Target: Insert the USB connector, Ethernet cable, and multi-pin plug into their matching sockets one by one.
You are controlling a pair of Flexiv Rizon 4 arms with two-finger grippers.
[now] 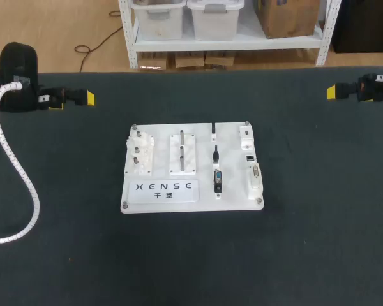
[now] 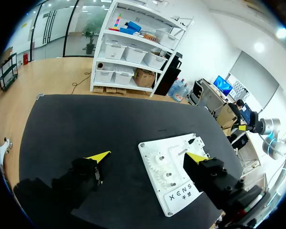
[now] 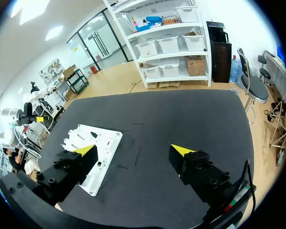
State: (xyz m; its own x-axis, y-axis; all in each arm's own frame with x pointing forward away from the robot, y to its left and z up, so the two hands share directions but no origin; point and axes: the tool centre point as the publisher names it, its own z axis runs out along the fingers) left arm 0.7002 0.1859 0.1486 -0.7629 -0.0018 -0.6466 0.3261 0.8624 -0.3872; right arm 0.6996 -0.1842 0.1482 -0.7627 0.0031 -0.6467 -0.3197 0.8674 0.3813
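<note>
In the head view the white board (image 1: 233, 191) lies mid-frame on the table (image 1: 306, 242). Its three connectors (image 1: 216, 154) form a column right of centre, long axes running up-frame, beside the sockets (image 1: 255, 175) at the board's right edge. Both arms sit at the upper corners, well apart from it. Left tool (image 2: 148, 155) and right tool (image 3: 135, 149): fingers spread wide, empty. The left arm is judged slightly nearer.

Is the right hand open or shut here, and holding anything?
Open and empty. The right hand has its yellow fingertips far apart, with only bare table between them.
</note>
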